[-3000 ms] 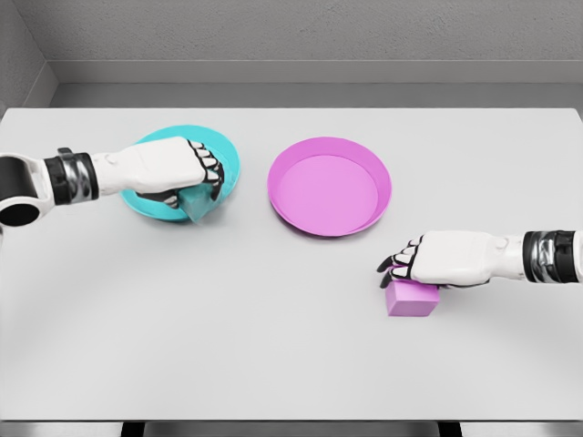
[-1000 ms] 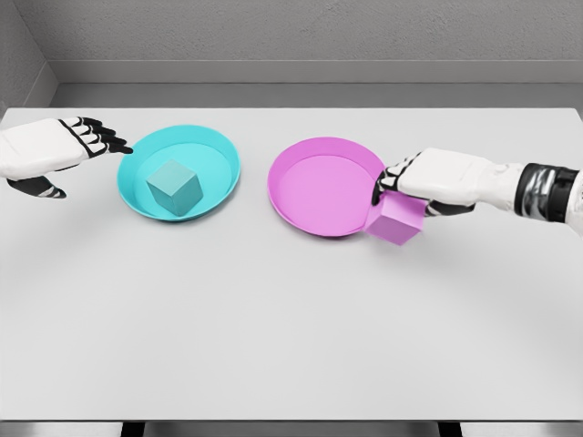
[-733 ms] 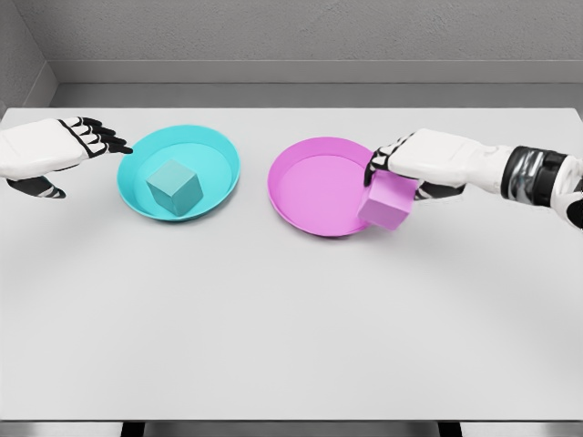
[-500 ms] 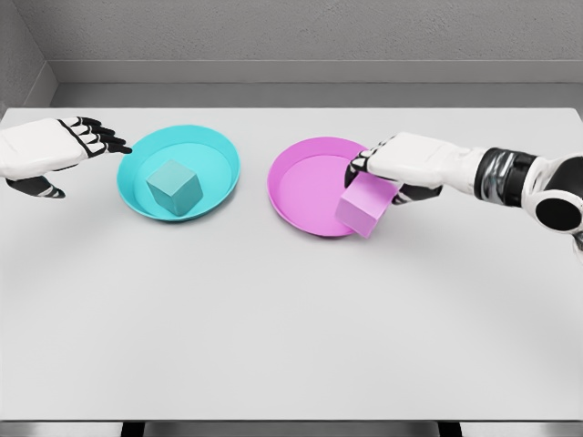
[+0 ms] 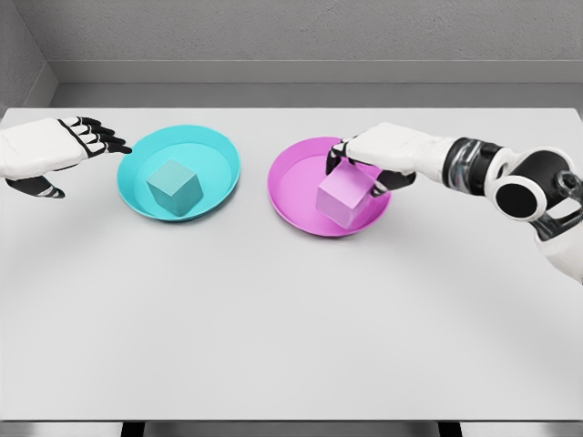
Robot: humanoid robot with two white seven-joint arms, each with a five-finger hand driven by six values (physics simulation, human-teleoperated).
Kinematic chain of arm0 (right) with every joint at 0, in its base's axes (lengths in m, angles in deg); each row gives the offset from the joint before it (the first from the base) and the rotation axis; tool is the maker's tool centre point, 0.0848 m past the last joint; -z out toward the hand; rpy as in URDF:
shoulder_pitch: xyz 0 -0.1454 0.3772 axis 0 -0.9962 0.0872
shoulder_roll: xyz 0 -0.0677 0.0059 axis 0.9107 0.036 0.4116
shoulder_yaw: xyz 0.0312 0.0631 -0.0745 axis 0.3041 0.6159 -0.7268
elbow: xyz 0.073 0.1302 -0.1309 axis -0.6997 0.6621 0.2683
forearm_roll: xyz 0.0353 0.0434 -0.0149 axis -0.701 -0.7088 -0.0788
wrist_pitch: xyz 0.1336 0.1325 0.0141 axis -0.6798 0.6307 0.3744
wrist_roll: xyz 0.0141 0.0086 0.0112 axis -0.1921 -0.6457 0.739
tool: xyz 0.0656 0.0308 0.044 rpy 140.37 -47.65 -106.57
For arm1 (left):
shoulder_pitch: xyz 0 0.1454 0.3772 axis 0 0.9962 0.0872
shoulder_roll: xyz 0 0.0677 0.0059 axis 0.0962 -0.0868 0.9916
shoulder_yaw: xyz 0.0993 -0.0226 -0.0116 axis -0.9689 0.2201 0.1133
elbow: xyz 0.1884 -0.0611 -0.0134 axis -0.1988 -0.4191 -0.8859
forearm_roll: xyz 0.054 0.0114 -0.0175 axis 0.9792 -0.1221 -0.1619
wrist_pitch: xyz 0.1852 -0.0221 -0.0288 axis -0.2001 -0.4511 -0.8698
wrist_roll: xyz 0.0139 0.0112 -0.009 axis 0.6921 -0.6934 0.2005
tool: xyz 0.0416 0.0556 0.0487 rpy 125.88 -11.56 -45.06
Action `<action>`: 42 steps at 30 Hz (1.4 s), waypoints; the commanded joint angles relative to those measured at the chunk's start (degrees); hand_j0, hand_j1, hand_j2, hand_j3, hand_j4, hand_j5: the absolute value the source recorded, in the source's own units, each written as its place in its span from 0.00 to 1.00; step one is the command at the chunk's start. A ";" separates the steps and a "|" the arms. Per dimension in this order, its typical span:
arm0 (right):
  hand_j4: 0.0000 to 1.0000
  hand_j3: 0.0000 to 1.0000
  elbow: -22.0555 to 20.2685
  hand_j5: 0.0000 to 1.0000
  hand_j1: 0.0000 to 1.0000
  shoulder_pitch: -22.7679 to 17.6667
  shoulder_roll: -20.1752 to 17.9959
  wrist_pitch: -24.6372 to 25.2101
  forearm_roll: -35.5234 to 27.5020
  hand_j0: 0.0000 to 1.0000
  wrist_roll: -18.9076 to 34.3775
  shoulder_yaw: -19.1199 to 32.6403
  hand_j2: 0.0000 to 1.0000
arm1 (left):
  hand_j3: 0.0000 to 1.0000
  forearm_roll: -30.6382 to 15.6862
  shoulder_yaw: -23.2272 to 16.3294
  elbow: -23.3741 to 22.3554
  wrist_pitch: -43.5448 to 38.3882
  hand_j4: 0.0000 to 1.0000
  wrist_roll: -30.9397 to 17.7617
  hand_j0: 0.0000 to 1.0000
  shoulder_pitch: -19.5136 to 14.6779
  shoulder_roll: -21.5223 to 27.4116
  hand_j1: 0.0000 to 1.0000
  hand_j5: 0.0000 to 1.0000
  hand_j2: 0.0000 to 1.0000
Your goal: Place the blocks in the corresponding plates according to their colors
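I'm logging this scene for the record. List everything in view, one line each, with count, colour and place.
table: one, light grey, fills the view, against a grey wall.
teal plate: one, teal, left of centre.
teal block: one, teal, lying in the teal plate.
pink plate: one, pink, right of centre.
pink block: one, pink, over the pink plate's right half, gripped.
left hand: one, white with black fingertips, fingers spread, left of the teal plate.
right hand: one, white, closed on the pink block.
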 commanded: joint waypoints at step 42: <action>1.00 1.00 -2.56 1.00 1.00 -22.32 -12.67 -19.94 -0.92 1.00 -0.03 25.84 1.00 | 1.00 -0.39 0.05 0.08 -0.07 1.00 0.03 1.00 0.35 0.13 1.00 1.00 1.00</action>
